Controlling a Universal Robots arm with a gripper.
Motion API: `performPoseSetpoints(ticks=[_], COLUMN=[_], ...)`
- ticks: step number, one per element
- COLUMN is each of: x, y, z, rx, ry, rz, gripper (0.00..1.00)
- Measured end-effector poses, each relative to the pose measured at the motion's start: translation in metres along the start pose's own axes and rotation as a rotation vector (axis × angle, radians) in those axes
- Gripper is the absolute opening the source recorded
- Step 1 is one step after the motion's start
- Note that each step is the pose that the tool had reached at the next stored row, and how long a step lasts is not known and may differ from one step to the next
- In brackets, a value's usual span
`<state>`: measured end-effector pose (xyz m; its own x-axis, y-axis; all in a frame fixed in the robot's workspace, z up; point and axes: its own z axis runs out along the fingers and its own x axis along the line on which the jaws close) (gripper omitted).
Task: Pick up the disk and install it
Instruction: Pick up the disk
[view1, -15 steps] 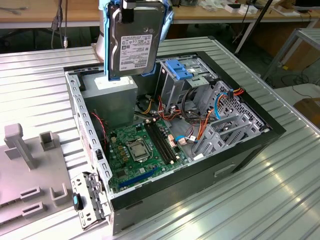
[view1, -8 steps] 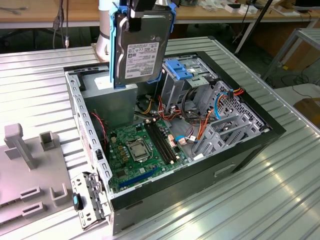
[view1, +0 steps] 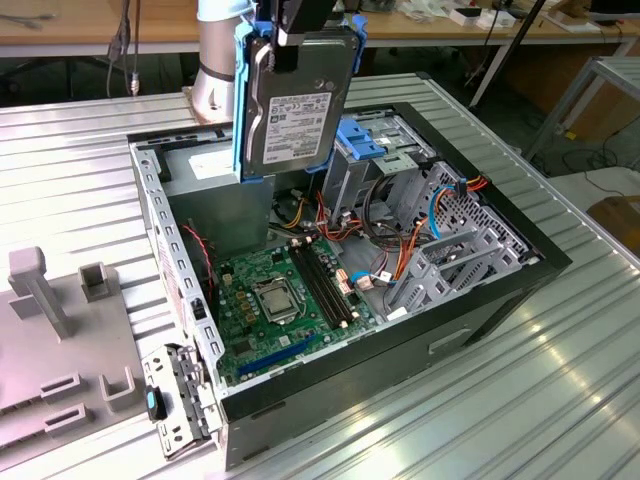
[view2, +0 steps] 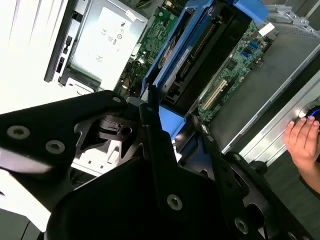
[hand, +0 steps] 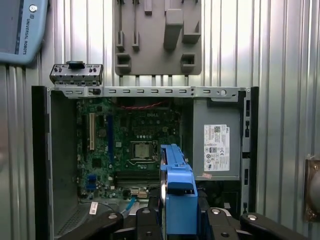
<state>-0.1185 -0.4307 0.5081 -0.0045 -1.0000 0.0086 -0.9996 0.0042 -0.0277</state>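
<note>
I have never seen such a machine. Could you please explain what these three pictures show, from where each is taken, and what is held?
This is one robot arm with a gripper at its end. The exterior view comes from a camera off the arm; both wrist views come from cameras riding on the arm, looking down past the gripper. On the ribbed metal table lies an open computer case, its green motherboard showing, and beside it a grey fixture plate. The gripper is shut on the disk, a dark-grey hard drive in a blue frame, held upright above the case, not yet installed. In the second wrist view a person's hand appears beyond the case.
</note>
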Motion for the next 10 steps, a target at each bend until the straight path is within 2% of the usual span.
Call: performPoseSetpoints(ticks=[1,5,8,9,10], x=[0.0007,0.0046,0.0120,0.0135,0.0159], y=[-0.0030,-0.0037,-0.0046,-0.0049,-0.0057], z=[0.0023,0.0051,0.0071,0.0074,0.0078], rx=[0.0004,0.0019,0.0020,0.0020,0.0018], ry=[0.0001,0.0004,-0.0047,-0.0086,-0.0277], rz=[0.004,0.010,0.013,0.014,0.014], gripper=[0.37,0.37,0.37,0.37,0.37])
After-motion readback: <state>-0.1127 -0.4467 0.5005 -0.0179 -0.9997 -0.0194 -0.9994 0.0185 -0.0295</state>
